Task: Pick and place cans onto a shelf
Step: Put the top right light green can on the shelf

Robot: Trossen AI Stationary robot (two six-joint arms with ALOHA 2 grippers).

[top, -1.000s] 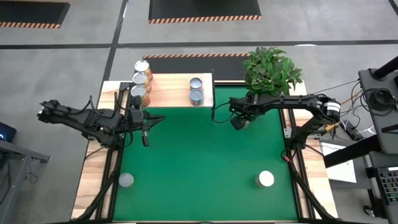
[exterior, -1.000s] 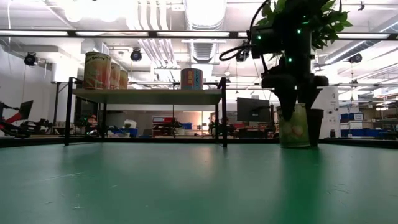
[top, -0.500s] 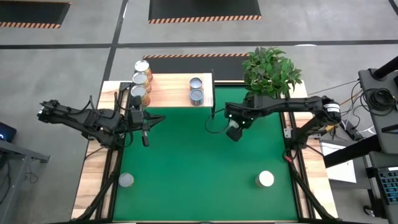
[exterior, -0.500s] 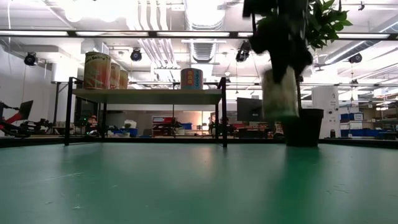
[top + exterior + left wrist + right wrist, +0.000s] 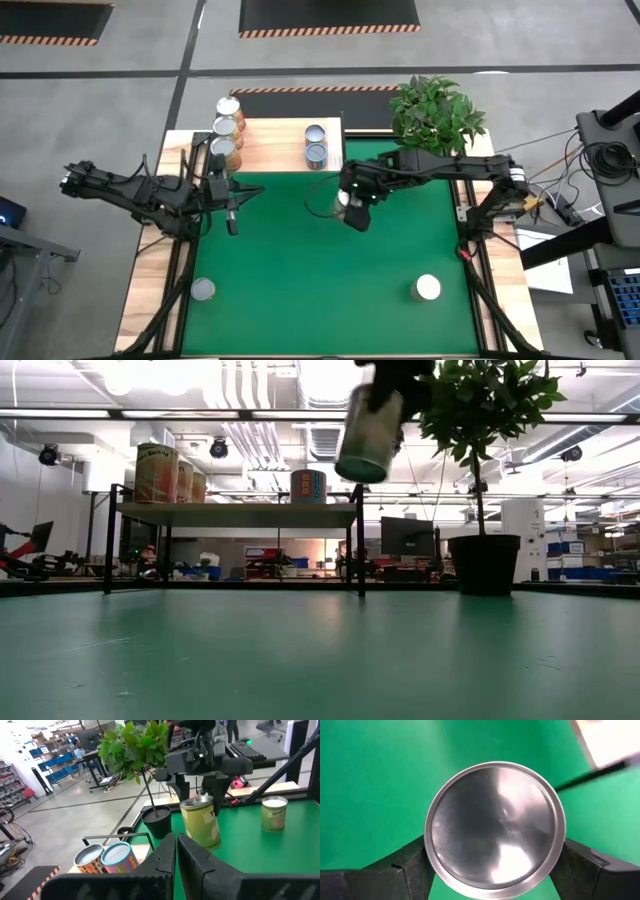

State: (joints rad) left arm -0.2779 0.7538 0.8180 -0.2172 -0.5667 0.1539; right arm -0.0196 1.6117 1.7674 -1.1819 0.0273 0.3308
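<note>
— Since one second ago, what moved?

— Right gripper (image 5: 347, 203) went away from the plant pot (image 5: 484, 564) toward the shelf (image 5: 280, 145), and it carries the can (image 5: 368, 435) with it. Now the can hangs high over the green mat (image 5: 330, 270), a little tilted, just beside the shelf's near corner.

— How does the can sit in the gripper?

— Between the two fingers (image 5: 407, 865); one presses on each side of its round rim, so the gripper is clamped on it.

— And room on the shelf?

— Three cans stand in a row at the left edge, two more near the right edge; bare plank lies between them.

— Left gripper (image 5: 232, 204)?

— It waits closed and empty at the mat's left side. Two other cans stand near the front edge, well apart.
</note>
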